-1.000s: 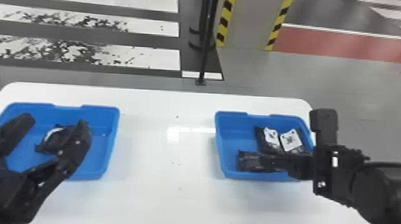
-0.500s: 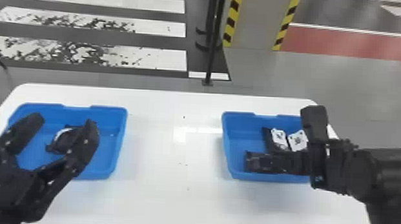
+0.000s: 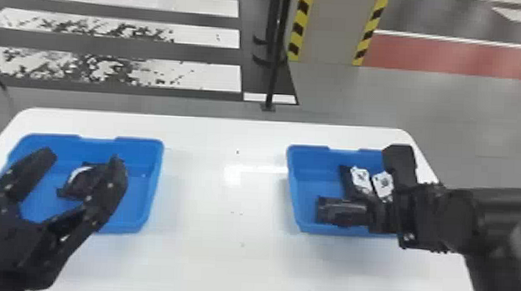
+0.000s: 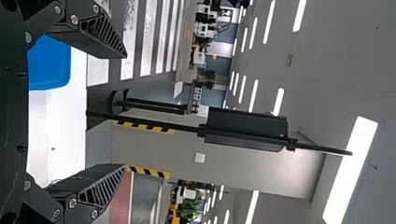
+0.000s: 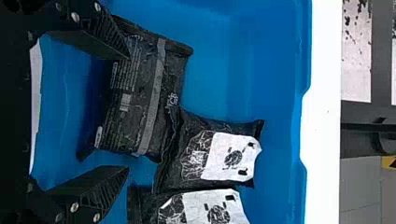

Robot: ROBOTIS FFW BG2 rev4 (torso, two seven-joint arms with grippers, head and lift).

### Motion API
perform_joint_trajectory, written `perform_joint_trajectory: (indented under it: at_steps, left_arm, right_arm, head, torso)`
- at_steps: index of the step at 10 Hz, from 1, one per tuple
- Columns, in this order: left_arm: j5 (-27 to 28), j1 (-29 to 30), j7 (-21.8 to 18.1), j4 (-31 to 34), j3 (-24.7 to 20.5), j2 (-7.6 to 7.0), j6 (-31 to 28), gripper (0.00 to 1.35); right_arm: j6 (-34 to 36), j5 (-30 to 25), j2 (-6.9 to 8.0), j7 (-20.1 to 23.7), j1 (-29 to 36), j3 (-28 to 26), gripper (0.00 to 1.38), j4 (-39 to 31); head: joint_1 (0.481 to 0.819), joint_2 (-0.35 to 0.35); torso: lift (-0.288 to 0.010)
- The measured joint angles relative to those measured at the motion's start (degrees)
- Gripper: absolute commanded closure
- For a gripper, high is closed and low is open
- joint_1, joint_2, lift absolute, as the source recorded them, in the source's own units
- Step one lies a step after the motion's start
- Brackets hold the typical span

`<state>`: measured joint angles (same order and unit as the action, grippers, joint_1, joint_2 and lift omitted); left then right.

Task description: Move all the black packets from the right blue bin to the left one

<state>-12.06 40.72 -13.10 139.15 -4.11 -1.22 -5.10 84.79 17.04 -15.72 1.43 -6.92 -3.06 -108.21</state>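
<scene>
Right gripper (image 5: pixel 127 112) has shifted leftward, fingers apart; the grey-striped black packet (image 5: pixel 144 98) lies lengthwise across their gap.

Right blue bin (image 3: pixel 308 191): white labels (image 5: pixel 233 157) on two black packets (image 5: pixel 198 125), dark printed marks on each, wording illegible. Third packet (image 5: pixel 173 79), nearer: small pale print (image 5: pixel 125 74) in rows, likewise illegible. No text readable.
</scene>
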Motion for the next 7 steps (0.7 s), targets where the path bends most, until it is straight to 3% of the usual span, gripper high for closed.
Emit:
perform_joint_trajectory:
  at_steps: [1,3,4,7]
  left_arm:
    - [0.1,0.0,0.0,0.0,0.0,-0.01,-0.1,0.22]
    - [0.2,0.0,0.0,0.0,-0.1,-0.01,-0.4,0.22]
    - [0.3,0.1,0.0,-0.1,-0.1,-0.01,-0.6,0.22]
    - [0.4,0.1,-0.1,-0.1,-0.2,-0.01,-0.7,0.22]
  right_arm:
    - [0.2,0.9,0.00,-0.2,-0.3,0.1,0.82,0.7]
    - [-2.0,3.1,-0.11,-0.1,-0.5,0.1,0.90,2.6]
    - [-4.0,3.4,-0.11,0.2,-0.4,0.3,1.12,3.4]
    - [-11.3,4.6,-0.10,1.9,0.9,0.3,1.12,4.6]
  head:
    - [0.695,-0.121]
    - [0.695,-0.110]
    - [0.695,-0.105]
    - [0.695,-0.091]
  torso:
    - [-0.140]
    - [-0.140]
    - [-0.140]
    - [-0.140]
